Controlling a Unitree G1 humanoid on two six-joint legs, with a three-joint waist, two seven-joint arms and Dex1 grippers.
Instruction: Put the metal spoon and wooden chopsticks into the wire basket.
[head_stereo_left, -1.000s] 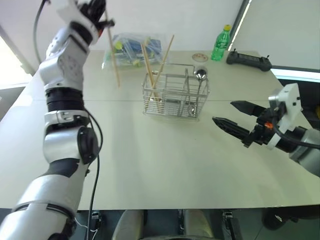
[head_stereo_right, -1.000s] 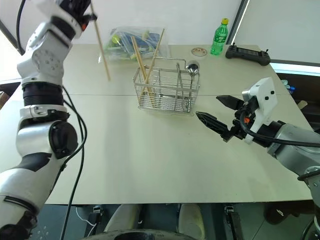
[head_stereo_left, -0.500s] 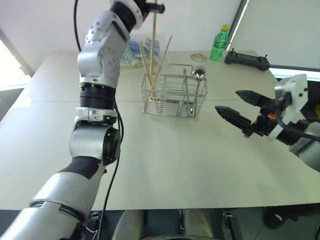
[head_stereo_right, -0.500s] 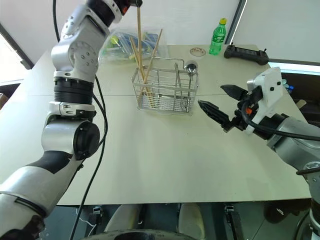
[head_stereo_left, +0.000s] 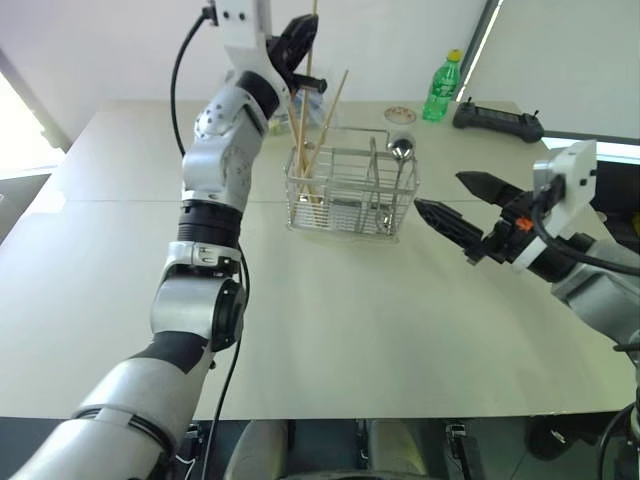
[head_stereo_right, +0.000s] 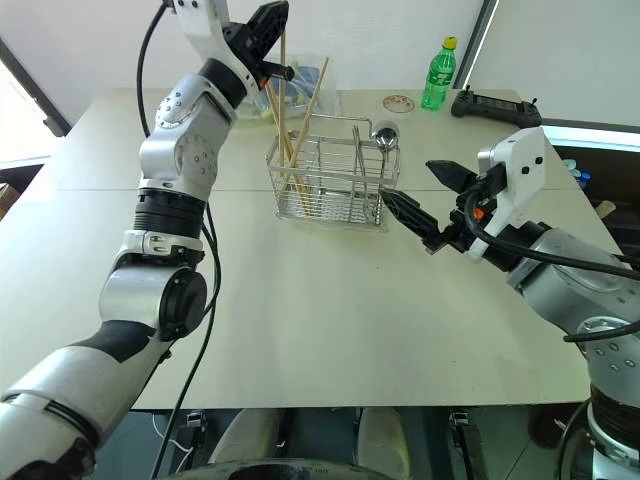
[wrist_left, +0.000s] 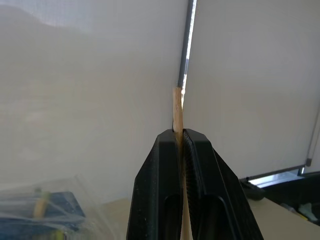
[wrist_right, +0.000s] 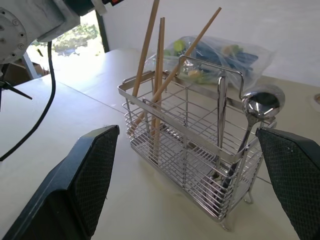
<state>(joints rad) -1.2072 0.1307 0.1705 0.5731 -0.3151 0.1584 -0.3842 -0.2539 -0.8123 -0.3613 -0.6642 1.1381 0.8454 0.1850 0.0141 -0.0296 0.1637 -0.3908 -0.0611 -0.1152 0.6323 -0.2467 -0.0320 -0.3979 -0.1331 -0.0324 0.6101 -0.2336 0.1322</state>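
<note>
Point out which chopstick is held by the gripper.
The upright chopstick, clamped in the shut left gripper above the wire basket. The other chopsticks lean free inside it.

The left arm (head_stereo_left: 215, 170) is built of glossy silver-white shells joined by black ribbed bands, with a round black disc at the elbow joint. A thin black cable runs down along it, looping free beside the forearm. Its left gripper (wrist_left: 181, 145) has two smooth black fingers with hollowed sides. The right arm (head_stereo_right: 570, 290) has a grey rounded forearm, a boxy white wrist housing, black cables and a small orange part. The right gripper (wrist_right: 190, 185) carries two pointed black fingers with finely textured inner pads.
</note>
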